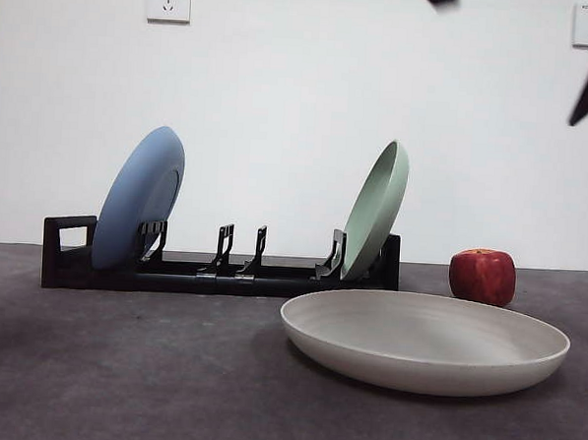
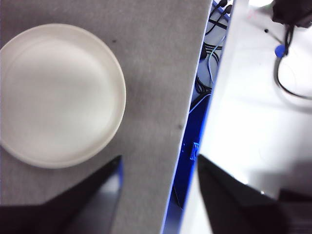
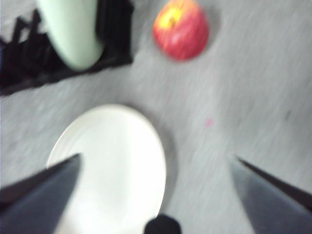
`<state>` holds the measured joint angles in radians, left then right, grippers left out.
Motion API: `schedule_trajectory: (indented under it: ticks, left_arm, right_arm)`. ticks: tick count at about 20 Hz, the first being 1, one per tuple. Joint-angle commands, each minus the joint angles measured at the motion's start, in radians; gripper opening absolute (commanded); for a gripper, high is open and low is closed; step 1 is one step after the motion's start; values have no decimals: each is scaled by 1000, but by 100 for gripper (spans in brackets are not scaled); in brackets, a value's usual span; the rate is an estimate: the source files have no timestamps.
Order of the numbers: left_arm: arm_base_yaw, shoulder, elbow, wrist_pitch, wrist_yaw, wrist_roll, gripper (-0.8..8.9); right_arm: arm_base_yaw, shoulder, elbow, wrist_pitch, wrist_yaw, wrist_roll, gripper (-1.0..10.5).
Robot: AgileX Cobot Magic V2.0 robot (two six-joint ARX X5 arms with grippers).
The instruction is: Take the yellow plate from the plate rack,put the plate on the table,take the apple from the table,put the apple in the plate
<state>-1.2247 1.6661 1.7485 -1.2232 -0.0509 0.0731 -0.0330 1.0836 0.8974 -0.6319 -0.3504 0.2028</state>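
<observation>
Your yellow plate (image 1: 424, 341) lies flat on the table (image 1: 119, 369), off the plate rack (image 1: 212, 273); apple (image 1: 482, 276) unpicked beside it; left gripper (image 2: 158, 168) and right gripper (image 3: 155, 165) both gape empty.

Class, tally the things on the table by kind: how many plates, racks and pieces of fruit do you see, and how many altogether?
Plates: 3, the yellow plate flat on the table, the light blue plate and the pale green plate standing in the rack
Racks: 1, the plate rack
Fruit: 1, the apple
Total: 5
</observation>
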Motion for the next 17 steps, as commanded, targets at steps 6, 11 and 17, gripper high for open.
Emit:
schedule_trajectory:
  ticks: [6,11,17]
  left_arm:
    - [5,-119,-2,-95,0,-81,-4]
    - [5,-190,-8,-95,-1,-113,-4]
    - [5,-329,-31,-95,-6,-135,-4]
  right_arm:
    - [60,482,390,-1,57,-53,801]
    - [119,757,613,-2,156,-64,802]
    - [126,939,688,10,202,-64,801]
